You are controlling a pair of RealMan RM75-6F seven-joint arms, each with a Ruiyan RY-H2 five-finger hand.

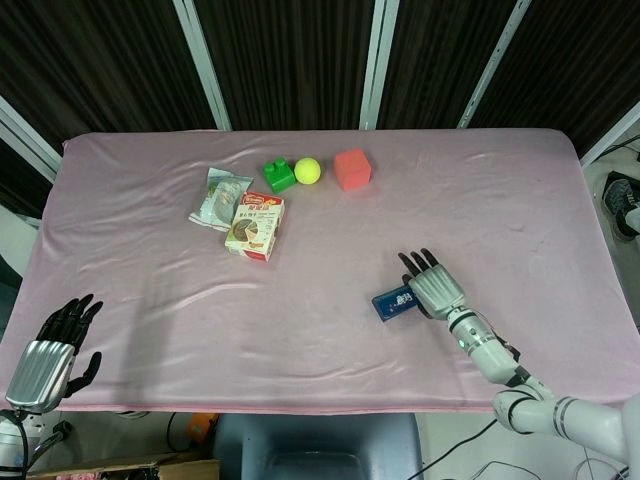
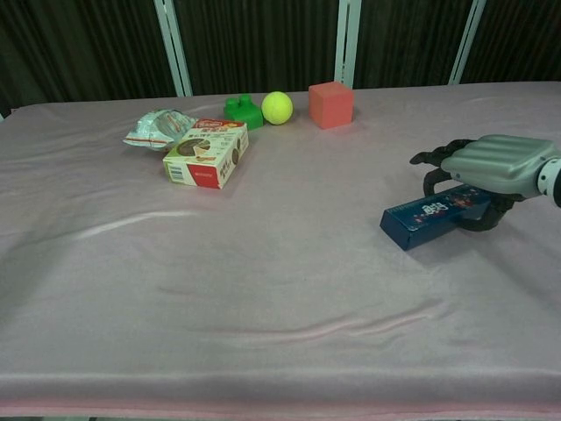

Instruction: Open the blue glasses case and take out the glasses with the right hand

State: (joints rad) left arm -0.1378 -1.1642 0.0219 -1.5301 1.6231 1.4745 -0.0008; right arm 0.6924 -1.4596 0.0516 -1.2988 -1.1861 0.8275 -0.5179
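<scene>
- Right hand (image 1: 433,288) gripped one end of the blue glasses case (image 1: 394,302), fingers curled over its top and thumb under its near side; same hold seen from the chest view, right hand (image 2: 495,167) on the blue glasses case (image 2: 434,216).
- Case lay closed and flat on the pink tablecloth (image 1: 300,300), toward the near right of the table, its free end angled toward the table's middle.
- Left hand (image 1: 45,355) hung off the near left edge of the table, fingers apart and holding nothing.
- Far side held a green block (image 1: 278,175), a yellow ball (image 1: 307,170) just beside it, and a red cube (image 1: 352,168).
- Snack box (image 1: 255,226) lay near a crumpled wrapper (image 1: 220,198).
</scene>
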